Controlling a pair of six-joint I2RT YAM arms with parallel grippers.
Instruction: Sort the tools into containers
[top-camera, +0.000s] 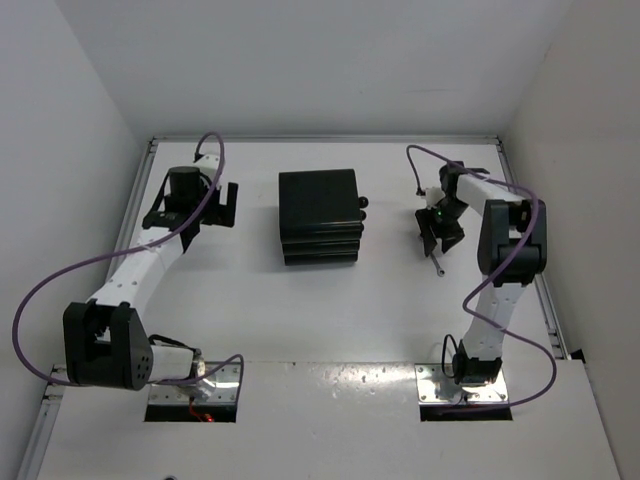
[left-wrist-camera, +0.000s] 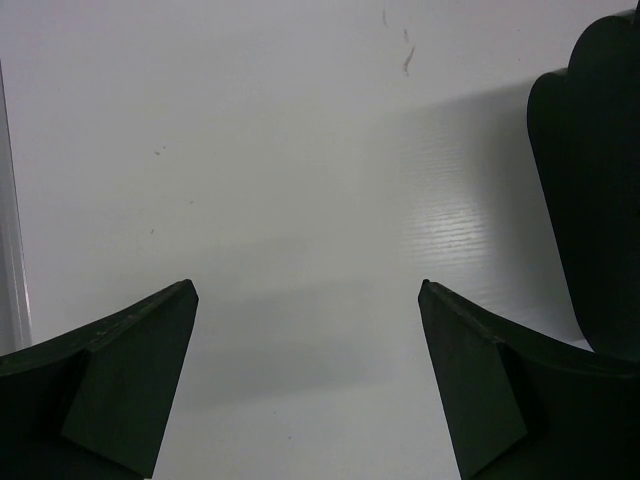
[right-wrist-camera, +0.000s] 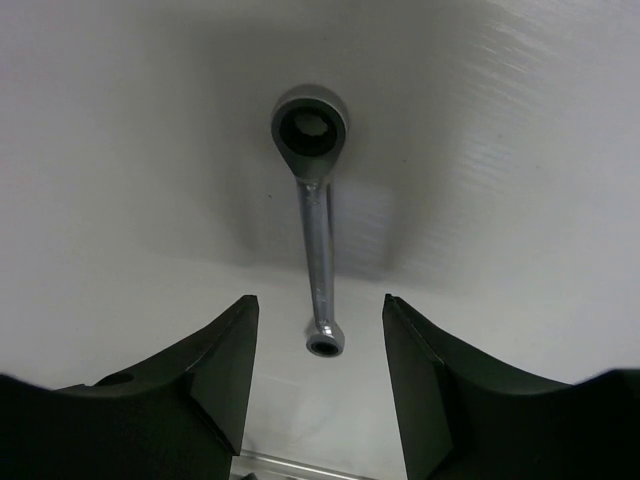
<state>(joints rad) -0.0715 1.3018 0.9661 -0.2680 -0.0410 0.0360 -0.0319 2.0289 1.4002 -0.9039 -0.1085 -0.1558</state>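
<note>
At the left of the top view, the left claw (top-camera: 212, 210) hangs over bare bench (top-camera: 260, 320), fingers apart, holding nothing. The black cabinet (top-camera: 320, 215) sits in the middle. At the right, the right claw (right-wrist-camera: 319, 300) is much nearer the wrench (right-wrist-camera: 318, 230). Its fingers are apart, one on each side of the small end. The wrench is thin and silver. It lies flat, pointing straight away from the claw, ring head farthest.
</note>
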